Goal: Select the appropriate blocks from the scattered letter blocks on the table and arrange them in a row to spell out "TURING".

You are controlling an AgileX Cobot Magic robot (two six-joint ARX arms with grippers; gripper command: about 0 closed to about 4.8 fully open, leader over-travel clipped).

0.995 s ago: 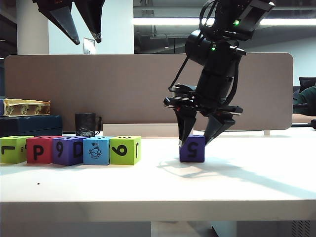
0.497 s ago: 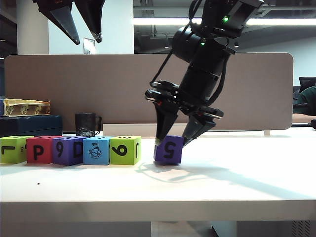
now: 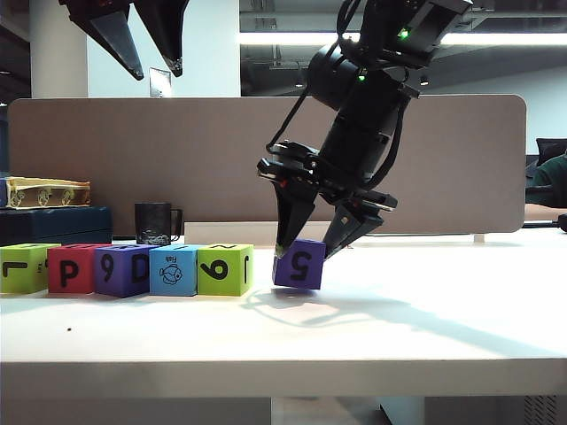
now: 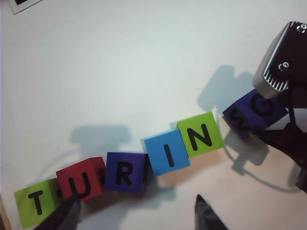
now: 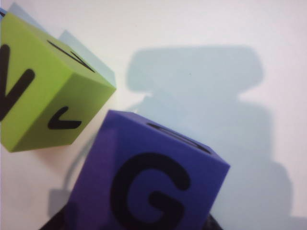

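Observation:
Five letter blocks stand in a row on the table (image 3: 425, 328): lime T (image 4: 36, 203), red U (image 4: 82, 179), purple R (image 4: 125, 172), blue I (image 4: 167, 152) and lime N (image 4: 200, 135). In the exterior view this row runs from the left edge to the lime block (image 3: 224, 269). A purple G block (image 4: 252, 112), showing a 5 (image 3: 299, 264) on its front, sits slightly tilted just right of that lime block, a narrow gap apart. My right gripper (image 3: 306, 252) is shut on it from above. My left gripper (image 3: 158, 71) hangs open high over the row's middle.
A black mug (image 3: 155, 223) stands behind the row in front of the grey-brown divider panel (image 3: 221, 159). A gold box (image 3: 44, 192) lies on a dark blue box (image 3: 53, 226) at the far left. The table's front edge runs close below the row.
My right gripper has carried the purple block to the left, close to the lime block at the row's end, and tilted it slightly. The left gripper has not moved.

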